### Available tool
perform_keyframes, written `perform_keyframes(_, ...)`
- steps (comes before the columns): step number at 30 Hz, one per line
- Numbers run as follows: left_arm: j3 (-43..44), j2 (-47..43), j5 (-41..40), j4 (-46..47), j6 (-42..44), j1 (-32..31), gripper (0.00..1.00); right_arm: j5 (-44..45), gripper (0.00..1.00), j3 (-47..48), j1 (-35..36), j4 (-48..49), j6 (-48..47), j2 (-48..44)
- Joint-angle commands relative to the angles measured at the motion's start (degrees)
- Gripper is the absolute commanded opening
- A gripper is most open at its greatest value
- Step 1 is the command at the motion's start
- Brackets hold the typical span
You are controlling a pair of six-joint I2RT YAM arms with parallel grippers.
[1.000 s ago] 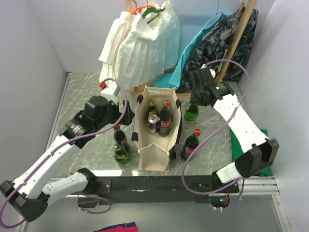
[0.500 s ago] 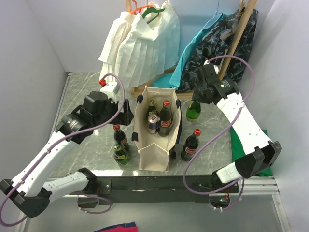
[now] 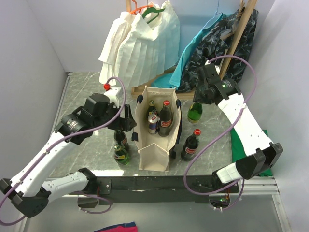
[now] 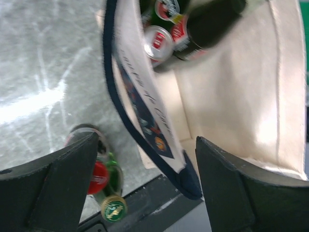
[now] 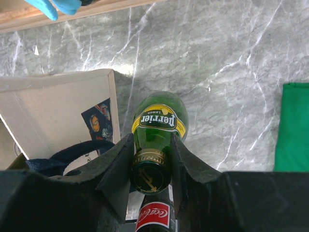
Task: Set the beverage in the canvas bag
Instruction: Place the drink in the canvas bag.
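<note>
The green bottle (image 5: 157, 121) is being pinched by its neck, just under the gold cap (image 5: 150, 180), between the fingers of the right gripper (image 5: 150, 154). Whether it is being carried clear of the table (image 5: 231, 58) cannot be told. The canvas bag (image 5: 58, 111) is standing open just beside that gripper, off the outer side of one finger, with other bottles (image 4: 207, 24) and a can (image 4: 158, 42) already sitting inside. The left gripper (image 4: 145, 154) is still spread wide but starting to close, its fingers straddling the bag's side rim and navy strap (image 4: 110, 72) but not yet closed on them. The step in hand is judged to be the carrying of the green bottle to the bag. Next it is to be raised above the rim, brought over the free space and lowered before the fingers are parted.
</note>
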Motion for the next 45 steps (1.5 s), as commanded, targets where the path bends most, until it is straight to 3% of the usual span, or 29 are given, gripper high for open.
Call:
perform_keyframes(1,0.60,-0.52,1.78,2.05,-0.63,-3.01,0.86,2.07,0.00,4.22,-0.38,4.07,-0.75,-4.47)
perform_keyframes(8,0.96,2.90,-2.01,1.80,-1.34,-8.11,0.76,2.42,0.00,4.22,-0.46,4.07,-1.02,-4.91)
perform_keyframes(19,1.48,4.67,-5.53,-0.84,-3.44,-10.31,0.42,2.86,0.00,5.01,-0.46,3.37,-1.55,-5.44)
perform_keyframes(30,2.27,4.32,-7.20,-2.25,-4.94,-11.19,0.02,2.78,0.00,4.92,-0.64,3.37,-2.07,-6.23)
perform_keyframes(45,7.10,5.10,-10.01,-4.62,-6.08,-12.60,0.01,3.39,0.00,9.23,-0.73,2.41,-2.34,-6.41)
